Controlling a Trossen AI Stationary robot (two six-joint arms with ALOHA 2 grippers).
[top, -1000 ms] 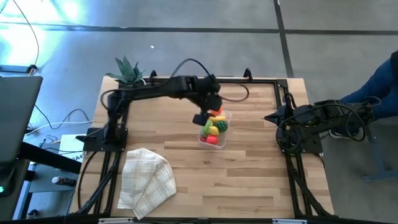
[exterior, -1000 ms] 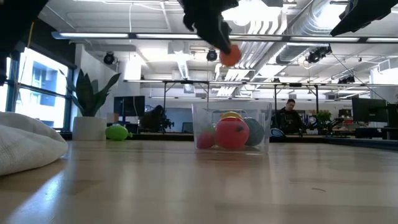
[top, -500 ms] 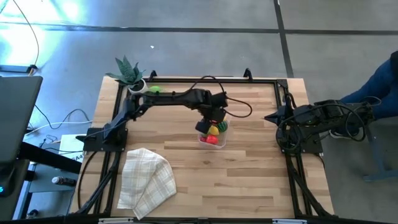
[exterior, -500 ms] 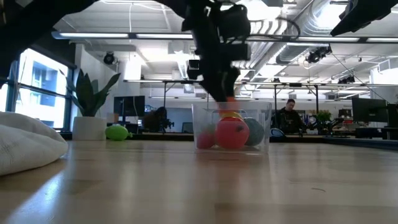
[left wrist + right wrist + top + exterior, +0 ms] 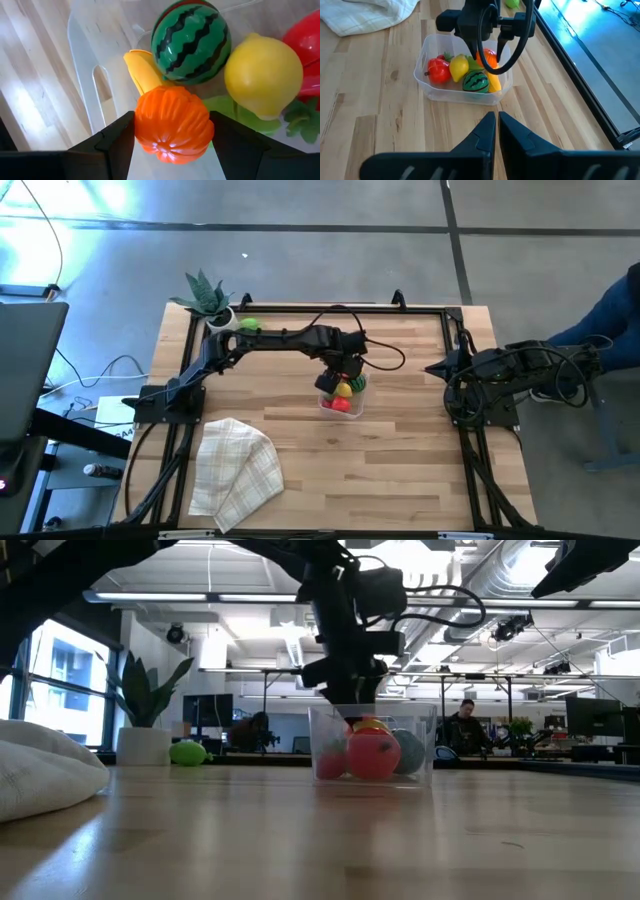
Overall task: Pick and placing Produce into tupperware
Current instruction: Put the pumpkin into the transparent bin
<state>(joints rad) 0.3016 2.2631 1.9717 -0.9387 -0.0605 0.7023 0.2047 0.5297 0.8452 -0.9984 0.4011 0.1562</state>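
My left gripper point(image 5: 343, 376) reaches down into the clear tub point(image 5: 325, 406), which stands at mid-table, and holds an orange ribbed toy point(image 5: 172, 125). In the tub point(image 5: 426, 56) lie a striped watermelon point(image 5: 191, 42), a lemon point(image 5: 263, 77), a red piece point(image 5: 437, 70), a yellow piece and a green piece. One light-green toy point(image 5: 248, 324) rests on the table by the plant. My right gripper point(image 5: 496, 125) waits shut at the table's right edge point(image 5: 432, 368). My left gripper pinches the orange ribbed toy point(image 5: 150, 131) between its two fingers, one on each side of it. The fingers point(image 5: 352, 708) come from above, pointing down inside the tub's rim. The toy sits just over the yellow piece and the watermelon; whether it rests on them, I cannot tell.
A spiky plant in a white pot point(image 5: 207, 297) stands at the far left corner. A checked beige cloth point(image 5: 236, 470) lies crumpled at the near left. A black frame point(image 5: 470, 440) runs around the tabletop. Bare wood lies near and right of the tub.
My left gripper has come down from above the tub's far side into the tub, shifting slightly toward the near edge, and has carried the orange toy down among the other pieces. It still holds the toy.
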